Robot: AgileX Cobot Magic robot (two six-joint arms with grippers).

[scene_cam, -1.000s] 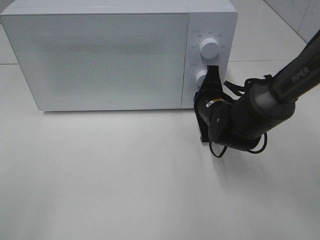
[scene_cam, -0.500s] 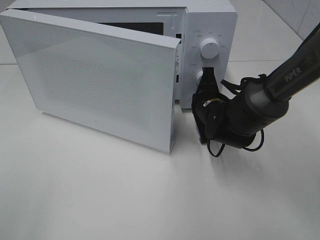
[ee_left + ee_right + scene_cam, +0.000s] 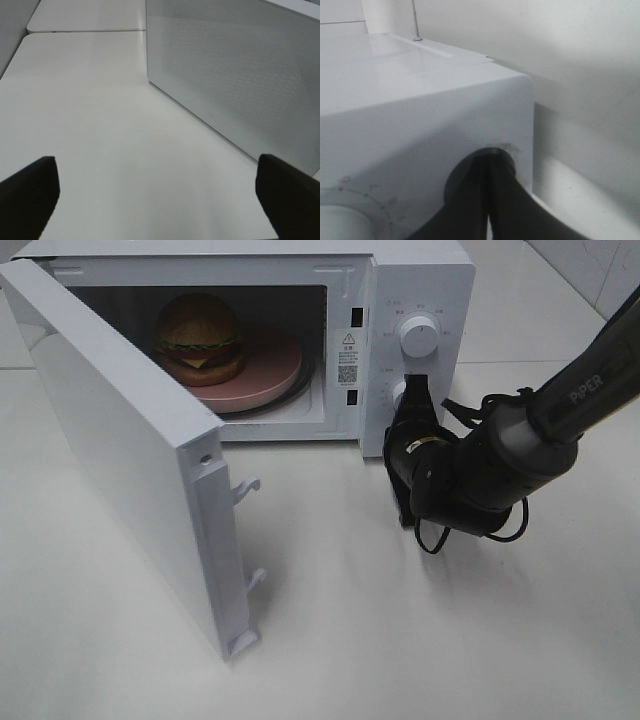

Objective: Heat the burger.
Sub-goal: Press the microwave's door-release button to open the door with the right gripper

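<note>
Inside microwave point(image 3: 420, 280), burger point(image 3: 198, 338) sits on pink plate point(image 3: 272, 378), now exposed: door point(image 3: 120, 460), shut a second ago and half swung since, stands wide open to left. Right pincer point(image 3: 417, 392) unchanged, tips together against lower knob point(image 3: 400, 393) on control panel; right wrist view shows that contact close up. Left pincer point(image 3: 157, 192), fingers wide apart over desk point(image 3: 100, 125), appears only in left wrist view, facing door's outer face.
</note>
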